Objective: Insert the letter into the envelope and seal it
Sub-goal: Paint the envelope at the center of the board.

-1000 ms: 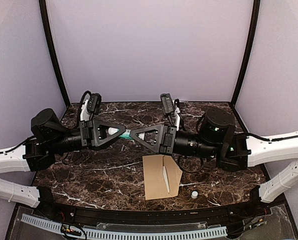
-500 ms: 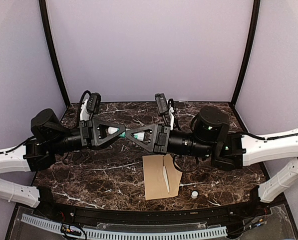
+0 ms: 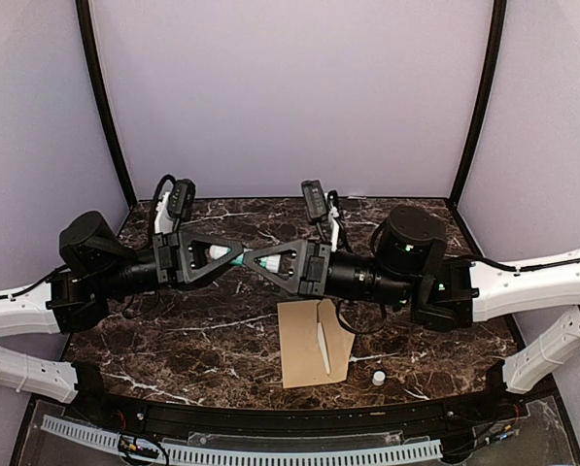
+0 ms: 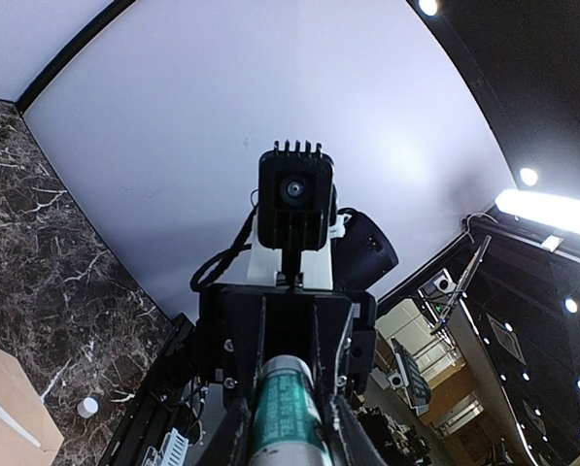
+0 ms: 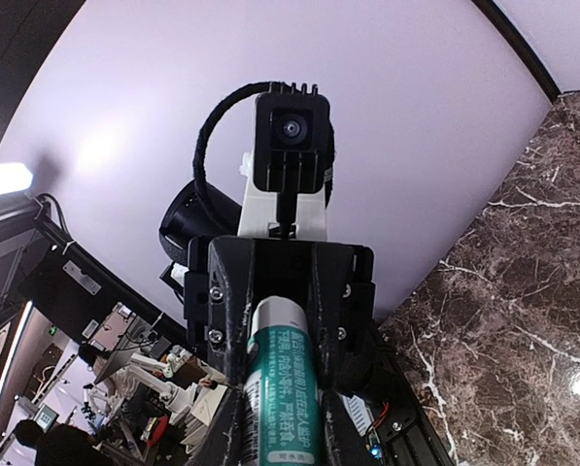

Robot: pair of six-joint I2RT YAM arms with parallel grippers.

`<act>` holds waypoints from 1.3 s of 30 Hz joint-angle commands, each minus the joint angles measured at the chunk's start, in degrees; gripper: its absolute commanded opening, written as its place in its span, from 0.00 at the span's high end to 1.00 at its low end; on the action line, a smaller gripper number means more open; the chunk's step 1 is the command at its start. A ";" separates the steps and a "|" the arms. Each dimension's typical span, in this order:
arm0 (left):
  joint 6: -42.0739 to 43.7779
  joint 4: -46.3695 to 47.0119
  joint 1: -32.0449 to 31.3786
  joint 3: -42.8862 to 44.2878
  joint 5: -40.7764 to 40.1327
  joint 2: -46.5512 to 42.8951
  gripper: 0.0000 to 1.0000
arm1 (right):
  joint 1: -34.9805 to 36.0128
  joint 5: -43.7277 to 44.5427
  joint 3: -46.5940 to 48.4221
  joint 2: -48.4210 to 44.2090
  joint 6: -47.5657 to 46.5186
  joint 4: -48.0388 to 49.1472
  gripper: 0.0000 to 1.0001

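Overhead, two grippers meet: the left gripper and right gripper both clamp one glue stick. One envelope lies at the bench's 6 o'clock, with one white cap at the envelope's 4 o'clock.

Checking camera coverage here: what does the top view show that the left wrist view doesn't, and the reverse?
Top only: the left arm and right arm meeting tip to tip, and the whole envelope. Left wrist only: the right wrist's camera head-on, and a lit room beyond. Both: the green tube, the white cap, the marble table.
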 commanded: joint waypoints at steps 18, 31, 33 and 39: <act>8.81 -30.21 1.20 7.18 -6.95 -2.94 0.11 | 0.51 25.88 -3.23 -14.61 -3.88 -31.45 0.96; 26.69 -45.59 6.60 30.22 -2.53 31.30 0.30 | -2.22 30.93 -10.37 -22.49 -9.24 -49.90 0.97; 30.43 -50.18 6.89 35.32 -1.61 36.88 0.37 | -3.06 30.21 -11.33 -24.21 -10.40 -50.83 0.96; 37.28 -60.58 6.91 43.47 -1.65 44.87 0.45 | -6.93 26.89 -9.52 -23.07 -13.01 -54.35 0.97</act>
